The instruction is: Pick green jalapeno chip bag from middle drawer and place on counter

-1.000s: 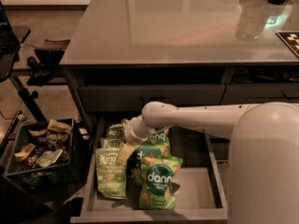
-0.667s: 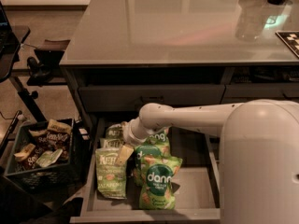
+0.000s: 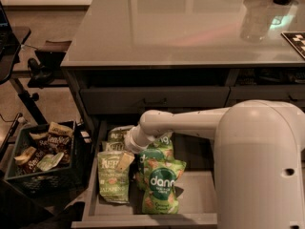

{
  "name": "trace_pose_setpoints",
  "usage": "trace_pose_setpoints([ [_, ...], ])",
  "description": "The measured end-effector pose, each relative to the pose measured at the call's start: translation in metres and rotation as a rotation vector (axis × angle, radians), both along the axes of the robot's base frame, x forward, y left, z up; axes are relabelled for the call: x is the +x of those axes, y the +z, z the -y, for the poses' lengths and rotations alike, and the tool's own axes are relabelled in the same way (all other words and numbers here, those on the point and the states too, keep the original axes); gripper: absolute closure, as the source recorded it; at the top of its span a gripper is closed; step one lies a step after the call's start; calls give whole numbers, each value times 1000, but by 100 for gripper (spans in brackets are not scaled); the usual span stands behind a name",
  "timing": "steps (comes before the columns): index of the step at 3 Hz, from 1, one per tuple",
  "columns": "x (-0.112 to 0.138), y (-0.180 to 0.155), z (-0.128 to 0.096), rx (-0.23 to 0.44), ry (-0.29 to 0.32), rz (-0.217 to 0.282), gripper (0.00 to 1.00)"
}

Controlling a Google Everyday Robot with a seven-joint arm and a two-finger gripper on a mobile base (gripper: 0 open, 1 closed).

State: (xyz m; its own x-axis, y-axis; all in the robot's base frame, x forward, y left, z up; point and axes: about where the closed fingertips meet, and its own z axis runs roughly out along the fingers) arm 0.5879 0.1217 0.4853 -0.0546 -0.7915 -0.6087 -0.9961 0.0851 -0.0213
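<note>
The middle drawer (image 3: 198, 199) is pulled open below the counter (image 3: 181, 27). A pale green jalapeno chip bag (image 3: 112, 178) with "KETTLE" lettering lies flat at the drawer's left side. A second similar bag (image 3: 116, 134) lies behind it, partly hidden. My white arm reaches in from the right. My gripper (image 3: 125, 156) points down at the top right corner of the front jalapeno bag, mostly hidden by the wrist. Two brighter green "dang" bags (image 3: 159, 187) stand just to its right.
A black crate (image 3: 45, 173) of mixed snack bags stands on the floor left of the drawer. A black stand and cables are at far left. Closed drawers with bar handles (image 3: 155, 99) sit above the open one. My arm's large white body (image 3: 259, 168) covers the drawer's right side.
My wrist has shifted slightly down and to the left, closer to the front jalapeno bag. The bags have not moved.
</note>
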Motion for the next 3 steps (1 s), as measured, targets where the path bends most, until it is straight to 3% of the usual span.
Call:
trace_pose_setpoints([
  [1,-2,-13,-1,3,-10,-31,16],
  [3,-6,-35,-4,12,-15,-90,21],
])
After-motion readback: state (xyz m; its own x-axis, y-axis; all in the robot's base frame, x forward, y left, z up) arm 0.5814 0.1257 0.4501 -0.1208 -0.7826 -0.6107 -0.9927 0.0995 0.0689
